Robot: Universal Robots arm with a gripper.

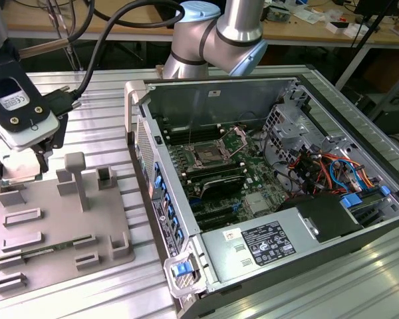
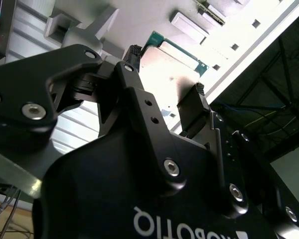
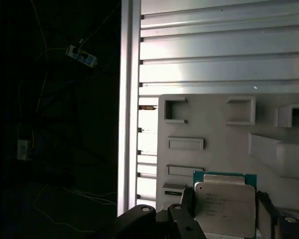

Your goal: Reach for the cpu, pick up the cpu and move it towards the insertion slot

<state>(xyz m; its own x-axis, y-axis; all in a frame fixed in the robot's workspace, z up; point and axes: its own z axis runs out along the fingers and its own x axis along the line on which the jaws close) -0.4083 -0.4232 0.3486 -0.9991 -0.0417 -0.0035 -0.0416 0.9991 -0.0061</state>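
Fingers [image 3: 264,216] seem closed on the thin edges of the cpu [image 3: 224,209] over the tray [image 3: 214,129], so a jolt could tip it loose

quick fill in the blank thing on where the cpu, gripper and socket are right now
1. The cpu is held between the two ___ of the gripper.
2. Around its silver top, the cpu has a rim coloured ___.
3. In the exterior view, the insertion slot lies to the exterior view's ___ of the grey tray.

Missing words: fingers; green; right
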